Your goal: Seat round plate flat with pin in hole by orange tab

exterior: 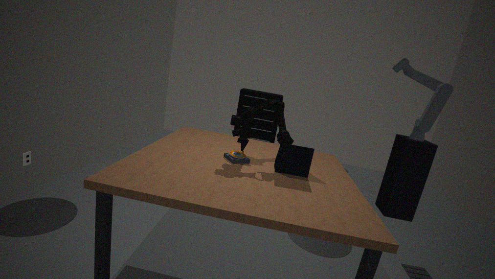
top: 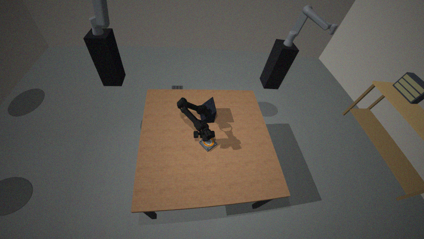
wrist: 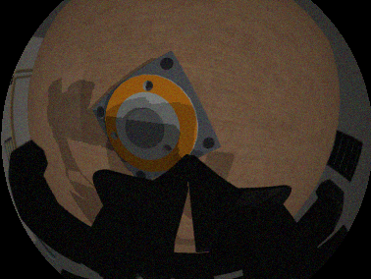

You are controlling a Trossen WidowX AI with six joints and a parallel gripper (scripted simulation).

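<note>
The round plate (top: 208, 145) (exterior: 232, 155) (wrist: 130, 88), orange with a pale centre, sits around the grey post (wrist: 144, 128) on the square dark base (top: 214, 144) (exterior: 238, 161) (wrist: 206, 132). Small holes show in the plate in the wrist view. Its orange tab (exterior: 242, 151) stands up at the gripper's tips in the exterior view; the tab is hidden behind the fingers in the wrist view. My gripper (top: 207, 138) (exterior: 242, 150) (wrist: 188, 159) is shut, pointing down over the plate's edge beside the tab. I cannot tell whether it touches. The pin and the plate's tilt cannot be made out.
A dark slanted panel (top: 210, 108) (exterior: 294, 160) stands by the arm's base on the wooden table (top: 177, 177) (exterior: 173, 180). Two grey arms on black pedestals (top: 106, 59) (top: 278, 65) stand beyond the table. A wooden shelf (top: 382, 142) is at the right in the top view.
</note>
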